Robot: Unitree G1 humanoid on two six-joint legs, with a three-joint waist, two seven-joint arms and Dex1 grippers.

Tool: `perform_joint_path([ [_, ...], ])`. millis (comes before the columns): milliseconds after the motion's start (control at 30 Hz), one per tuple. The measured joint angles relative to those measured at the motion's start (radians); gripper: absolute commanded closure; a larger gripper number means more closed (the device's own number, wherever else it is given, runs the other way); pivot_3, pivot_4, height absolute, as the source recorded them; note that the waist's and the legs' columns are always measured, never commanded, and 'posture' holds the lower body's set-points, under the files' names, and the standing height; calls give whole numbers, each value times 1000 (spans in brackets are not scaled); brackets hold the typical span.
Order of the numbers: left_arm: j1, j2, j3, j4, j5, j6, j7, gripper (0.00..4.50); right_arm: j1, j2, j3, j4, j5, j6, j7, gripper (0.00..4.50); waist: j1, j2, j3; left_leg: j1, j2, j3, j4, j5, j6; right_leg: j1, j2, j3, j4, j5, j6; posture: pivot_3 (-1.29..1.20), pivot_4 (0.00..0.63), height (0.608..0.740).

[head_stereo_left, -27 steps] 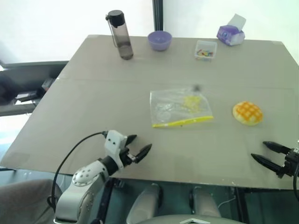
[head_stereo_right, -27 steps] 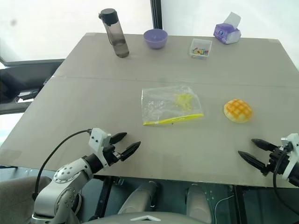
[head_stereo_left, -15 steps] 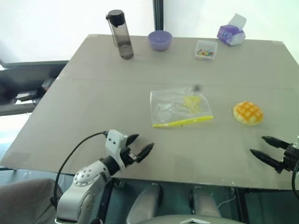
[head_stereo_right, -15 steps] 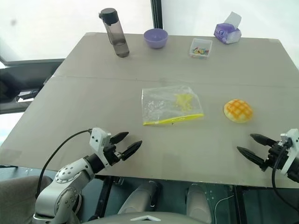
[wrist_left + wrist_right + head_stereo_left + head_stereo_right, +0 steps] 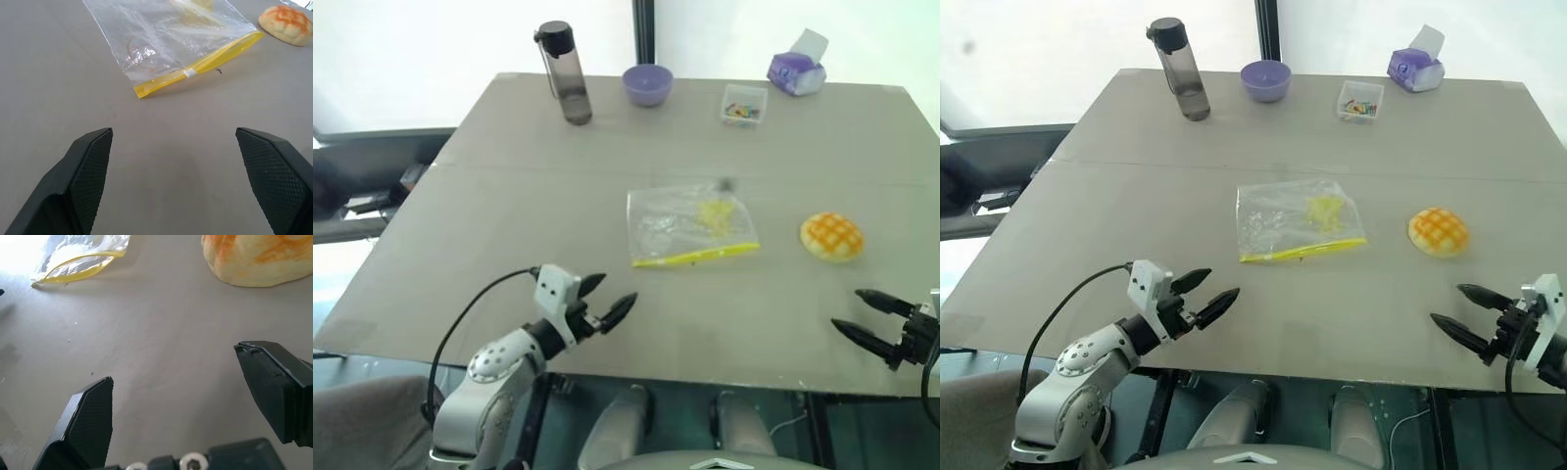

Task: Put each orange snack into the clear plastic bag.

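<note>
Both our jaws wide open, empty. Round orange criss-cross bun (image 5: 1439, 232) sits on surface near right gripper (image 5: 1470, 312); floppy clear zip bag (image 5: 1299, 221) probably closed, could block insertion.

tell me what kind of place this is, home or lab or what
Most likely a lab or test room, not a home: one plain grey table by a bright window, holding a staged few props, a water bottle, a purple bowl, a tissue box and a clear plastic bag.
</note>
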Motion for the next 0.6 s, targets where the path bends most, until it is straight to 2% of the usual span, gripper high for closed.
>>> perform_joint_path([
  [133,-178,-49,89,110,-120,181,110,240,-45,-1,69,-148,-5,-35,24,3,-3,0,0,1,0,-1,2,1,0,0,2,-1,3,0,1,0,150,739],
  [267,-340,-37,177,207,-243,359,173,240,-134,-7,126,-249,-23,-40,4,3,-2,-1,1,1,-1,-2,2,2,3,0,1,-1,3,0,1,0,150,739],
  [467,-487,-46,213,374,-308,485,205,240,-235,-16,203,-283,-103,-78,-26,3,0,-2,1,-1,-2,-2,2,4,-2,-1,0,-2,3,0,0,0,150,739],
  [600,-564,-52,197,466,-313,505,183,240,-270,-21,232,-296,-142,-86,-53,3,0,-2,1,-1,-2,-3,2,5,-2,-1,0,-2,4,1,0,0,150,739],
])
